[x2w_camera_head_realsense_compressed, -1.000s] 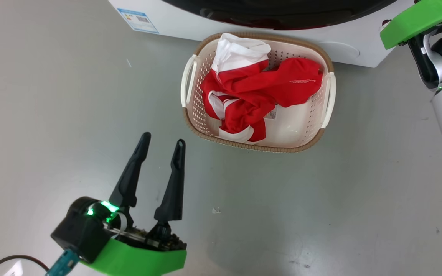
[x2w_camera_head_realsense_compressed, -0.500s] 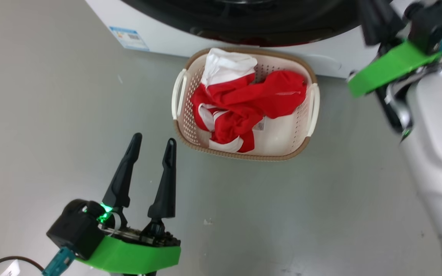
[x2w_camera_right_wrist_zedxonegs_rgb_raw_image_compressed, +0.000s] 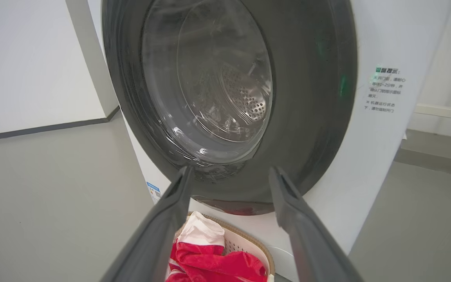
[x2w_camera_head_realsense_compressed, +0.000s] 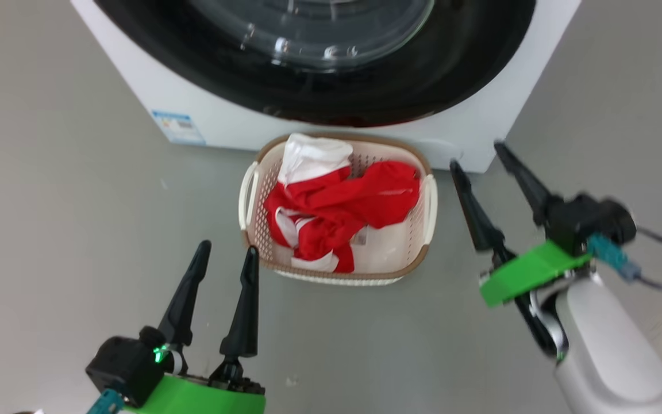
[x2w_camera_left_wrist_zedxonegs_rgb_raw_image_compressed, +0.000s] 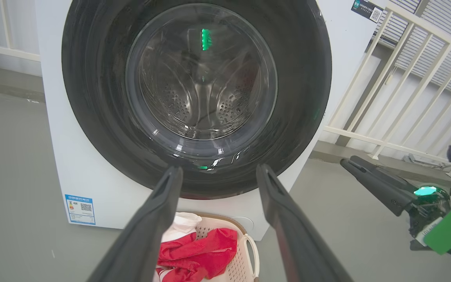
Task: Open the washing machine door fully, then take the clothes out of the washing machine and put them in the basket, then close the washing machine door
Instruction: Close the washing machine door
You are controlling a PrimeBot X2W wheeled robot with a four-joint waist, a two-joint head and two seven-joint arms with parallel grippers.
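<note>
The right gripper (x2w_camera_head_realsense_compressed: pixel 476 154), earlier high at the head view's right edge by the washing machine (x2w_camera_head_realsense_compressed: pixel 222 123), now hangs over the floor (x2w_camera_head_realsense_compressed: pixel 78 230) just right of the basket (x2w_camera_head_realsense_compressed: pixel 339 280), fingers spread, while the head camera tilts up, showing more of the washing machine door (x2w_camera_head_realsense_compressed: pixel 451 69).

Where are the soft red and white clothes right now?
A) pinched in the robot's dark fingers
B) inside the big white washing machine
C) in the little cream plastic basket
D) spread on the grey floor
C: the soft red and white clothes lie heaped inside the cream perforated plastic basket, and no gripper touches them.
</note>
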